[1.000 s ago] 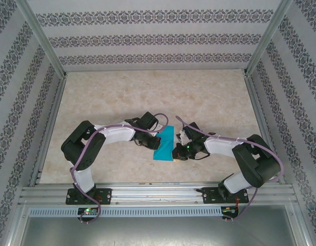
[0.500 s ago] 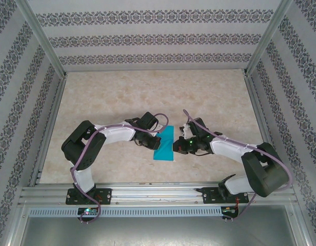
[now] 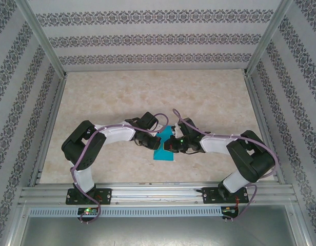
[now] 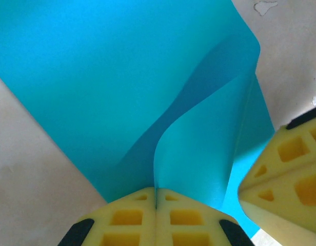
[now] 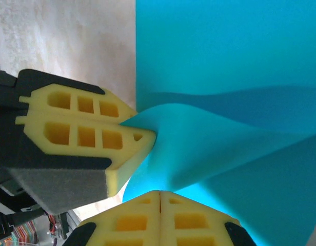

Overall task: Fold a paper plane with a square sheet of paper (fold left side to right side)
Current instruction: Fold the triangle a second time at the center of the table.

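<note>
Teal paper (image 3: 164,152) on the beige surface (image 3: 147,92), near the front edge, midway between the two arms. Mostly flat, with one part lifted and curved upward in a soft wave, not creased. Left pincer (image 4: 156,197) pressed together on the paper: in the left wrist view, lifted edge running straight into the seam between the yellow pads (image 4: 127,218). Right pincer (image 5: 159,197) also pressed together, no gap between its pads, tips just at the raised fold; cannot tell whether any paper is caught between them. Both pincers very near each other, almost tip to tip, at the same lifted part. Seen from above, left pincer at the paper's left side, right pincer at its right side.
</note>
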{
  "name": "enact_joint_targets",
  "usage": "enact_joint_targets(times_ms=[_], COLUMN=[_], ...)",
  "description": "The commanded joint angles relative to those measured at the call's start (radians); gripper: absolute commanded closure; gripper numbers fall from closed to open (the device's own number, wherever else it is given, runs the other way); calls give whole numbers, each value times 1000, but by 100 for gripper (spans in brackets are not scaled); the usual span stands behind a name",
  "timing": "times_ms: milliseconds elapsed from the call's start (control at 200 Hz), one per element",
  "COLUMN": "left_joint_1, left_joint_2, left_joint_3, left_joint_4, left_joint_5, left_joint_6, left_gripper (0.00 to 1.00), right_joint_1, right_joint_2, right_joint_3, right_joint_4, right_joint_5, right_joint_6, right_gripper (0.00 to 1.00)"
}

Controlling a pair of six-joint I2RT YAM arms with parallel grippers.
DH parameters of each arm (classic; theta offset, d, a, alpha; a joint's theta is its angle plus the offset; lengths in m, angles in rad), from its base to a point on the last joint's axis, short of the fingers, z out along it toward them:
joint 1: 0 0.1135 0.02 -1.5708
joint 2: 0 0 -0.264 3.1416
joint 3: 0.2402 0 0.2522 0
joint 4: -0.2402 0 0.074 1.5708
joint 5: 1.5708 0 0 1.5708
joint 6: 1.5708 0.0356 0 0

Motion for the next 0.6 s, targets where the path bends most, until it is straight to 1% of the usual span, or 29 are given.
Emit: enact_joint_targets(times_ms=[0, 380, 595], left_joint_1=[-4, -4, -5], left_joint_2=[40, 42, 41], left_joint_3=[-14, -4, -6], left_joint_4=[-20, -36, -31], left_joint_5=[-6, -11, -11], left_joint_6=[10, 22, 18], left_gripper=[96, 96, 96], right_joint_1=[13, 19, 20], right_joint_2=[21, 54, 72], right_joint_3=[29, 46, 48], right_joint_4=[41, 49, 5], right_joint_5=[14, 15, 38], right_joint_6=[9, 6, -4], right_gripper=[100, 100, 100])
